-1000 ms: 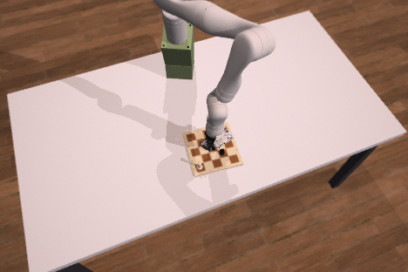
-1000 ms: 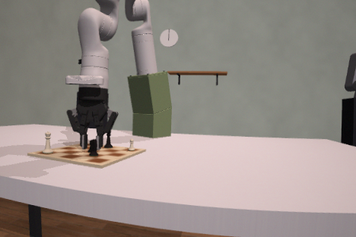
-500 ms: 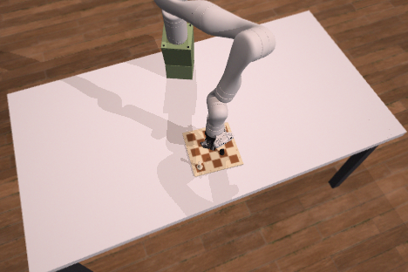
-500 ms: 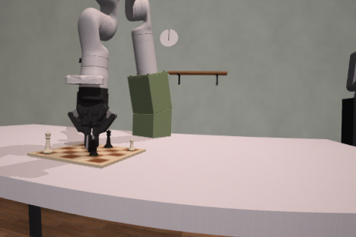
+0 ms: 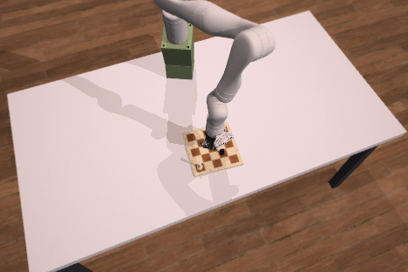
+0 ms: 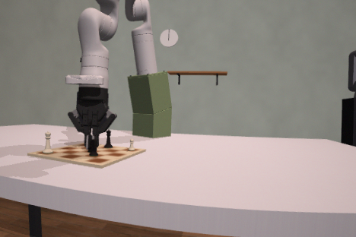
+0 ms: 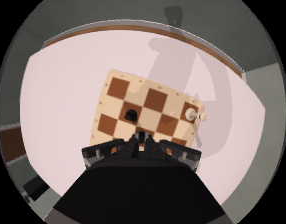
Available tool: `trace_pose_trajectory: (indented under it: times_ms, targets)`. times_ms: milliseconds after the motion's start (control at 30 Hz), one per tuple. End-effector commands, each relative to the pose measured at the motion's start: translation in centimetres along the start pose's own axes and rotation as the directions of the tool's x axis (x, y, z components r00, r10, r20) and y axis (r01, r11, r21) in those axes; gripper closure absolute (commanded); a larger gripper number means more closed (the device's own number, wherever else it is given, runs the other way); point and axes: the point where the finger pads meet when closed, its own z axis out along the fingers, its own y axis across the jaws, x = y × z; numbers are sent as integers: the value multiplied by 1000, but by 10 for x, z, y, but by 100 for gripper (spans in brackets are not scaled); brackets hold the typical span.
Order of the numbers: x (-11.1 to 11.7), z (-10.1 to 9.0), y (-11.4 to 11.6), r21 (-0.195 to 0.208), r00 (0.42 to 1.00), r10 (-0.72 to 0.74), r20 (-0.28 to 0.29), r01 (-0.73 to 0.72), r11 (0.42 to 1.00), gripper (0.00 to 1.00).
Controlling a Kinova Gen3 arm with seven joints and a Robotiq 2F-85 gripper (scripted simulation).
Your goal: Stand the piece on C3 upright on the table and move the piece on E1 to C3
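The hand (image 6: 92, 134) stands straight down over the middle of the chessboard (image 6: 114, 157), its fingers drawn in tight on the top of a dark piece (image 6: 93, 147) that is upright on the board; this looks to be the piece on C3, though the edge letters and digits are too small and blurred to read in any view, so the square is a judgement from the piece's place near the board's centre. The step in hand, then, is the first one: the grasp is made and the piece has not yet left its square, its base seeming to rest on the board. The next move calls for a straight lift, high enough to pass over the second dark piece (image 6: 108, 139) standing just behind it, then a carry off the board to a bare part of the table (image 6: 236, 167), where it must be set down upright. A white pawn (image 6: 131, 145) stands at the board's corner nearest the green pedestal (image 6: 150, 104), and a taller white piece (image 6: 47, 143) at the corner farthest from it. No other writing or brand shows.
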Motion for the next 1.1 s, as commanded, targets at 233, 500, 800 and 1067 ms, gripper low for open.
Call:
trace_pose_trajectory:
  times_ms: [233, 500, 800, 1067]
  targets:
    - [0, 0, 0, 0, 1000, 0, -1, 0, 1000, 100]
    - [0, -13, 0, 0, 1000, 0, -1, 0, 1000, 100]
    - [0, -50, 0, 0, 1000, 0, -1, 0, 1000, 100]
    - [0, -78, 0, 0, 1000, 0, -1, 0, 1000, 100]
